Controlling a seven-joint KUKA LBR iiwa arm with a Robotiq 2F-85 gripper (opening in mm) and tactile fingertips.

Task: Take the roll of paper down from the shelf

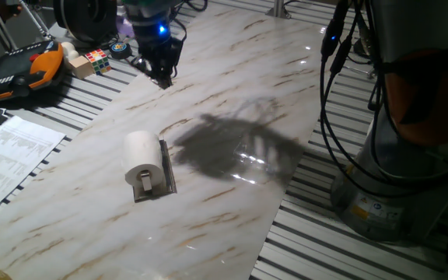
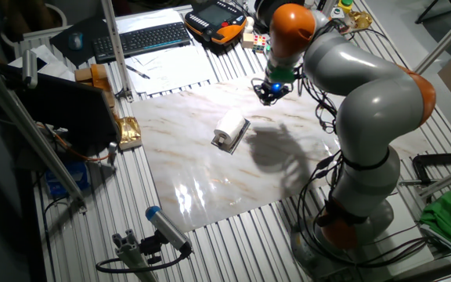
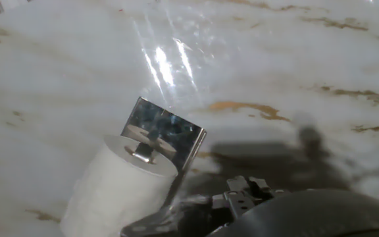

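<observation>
The white roll of paper [image 1: 143, 155] lies on its side on the marble tabletop, slid onto the silvery peg of the shelf [image 1: 166, 168], a small dark plate with a metal bracket. Both show in the other fixed view, the roll [image 2: 229, 124] and the shelf [image 2: 239, 135]. In the hand view the roll [image 3: 114, 191] is at lower left with the shiny shelf plate [image 3: 165, 133] against its end. My gripper [image 1: 163, 78] hangs above the far part of the tabletop, well apart from the roll, fingers together and empty. It also shows in the other fixed view [image 2: 270, 94].
A teach pendant [image 1: 18, 70], a colour cube [image 1: 98, 59] and small items lie at the far left. Printed sheets [image 1: 10, 155] lie left of the marble top [image 1: 232, 101]. The arm's base and cables [image 1: 379, 155] stand at the right. A keyboard [image 2: 139, 39] is further back.
</observation>
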